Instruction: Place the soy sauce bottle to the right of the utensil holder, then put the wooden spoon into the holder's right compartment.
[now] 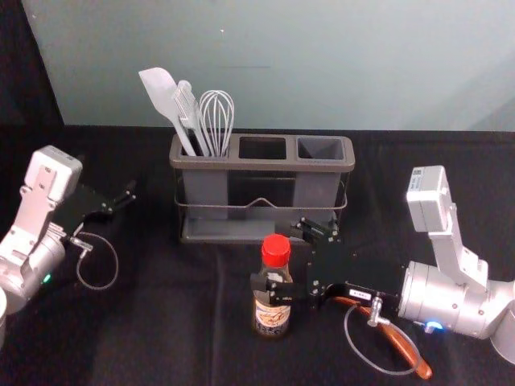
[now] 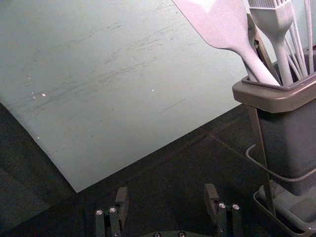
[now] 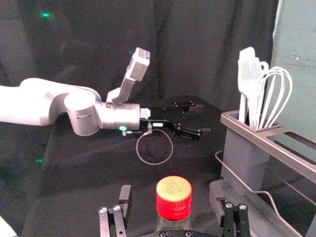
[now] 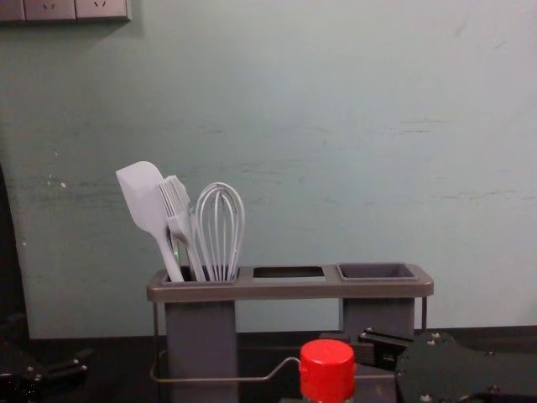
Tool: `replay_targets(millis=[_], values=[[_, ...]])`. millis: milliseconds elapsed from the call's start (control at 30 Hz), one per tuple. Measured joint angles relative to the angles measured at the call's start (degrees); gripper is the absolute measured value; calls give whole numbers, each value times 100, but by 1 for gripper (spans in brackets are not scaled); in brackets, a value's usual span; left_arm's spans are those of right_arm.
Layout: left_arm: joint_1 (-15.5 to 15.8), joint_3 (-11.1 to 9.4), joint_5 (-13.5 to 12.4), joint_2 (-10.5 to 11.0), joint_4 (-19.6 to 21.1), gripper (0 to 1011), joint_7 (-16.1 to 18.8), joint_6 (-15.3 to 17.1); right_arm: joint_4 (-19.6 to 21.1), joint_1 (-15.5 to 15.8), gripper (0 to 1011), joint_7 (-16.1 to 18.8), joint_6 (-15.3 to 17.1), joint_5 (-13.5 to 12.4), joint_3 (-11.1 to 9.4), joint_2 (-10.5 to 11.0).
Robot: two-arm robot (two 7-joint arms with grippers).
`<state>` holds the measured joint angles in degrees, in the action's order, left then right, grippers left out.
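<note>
1. Rising behind everything we count: one wall (image 1: 322, 80), pale grey-green.
2. Table (image 1: 161, 322), one, covered in black cloth, before the wall.
3. Utensil holder (image 1: 241, 163), one, grey-brown, upright on the table, with three compartments in a row. We find white kitchen tools in its left compartment.
4. Right gripper (image 1: 274, 255), reaching in from the right in front of the holder. We record it as released: its fingers stand apart on either side of the bottle, and the right wrist view shows a gap between each finger and the cap.
5. Left gripper (image 1: 122, 199), parked at the left, near the holder's left end; released, fingers spread.
6. Wooden spoon (image 1: 406, 350), one, reddish-brown, lying on the table at the right, its handle slanting towards us. We see part of it hidden under the right gripper.
7. Soy sauce bottle (image 1: 272, 316), one, labelled, upright on the table in front of the holder's middle.
8. Spatula (image 1: 165, 95), whisk (image 1: 217, 117) and brush (image 1: 187, 108), heads up; we log them together.
9. Cap (image 1: 276, 250), red, on the bottle.
</note>
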<state>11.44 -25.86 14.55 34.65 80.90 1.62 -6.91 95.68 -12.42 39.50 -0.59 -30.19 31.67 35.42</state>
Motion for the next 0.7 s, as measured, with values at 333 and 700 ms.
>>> replay_targets(millis=[333, 700], values=[[0, 0, 0, 0, 0, 1005, 0, 0, 14, 10, 869, -2, -3, -7, -12, 11], [0, 0, 0, 0, 0, 1005, 0, 0, 22, 17, 539, -5, -3, -11, -18, 16]])
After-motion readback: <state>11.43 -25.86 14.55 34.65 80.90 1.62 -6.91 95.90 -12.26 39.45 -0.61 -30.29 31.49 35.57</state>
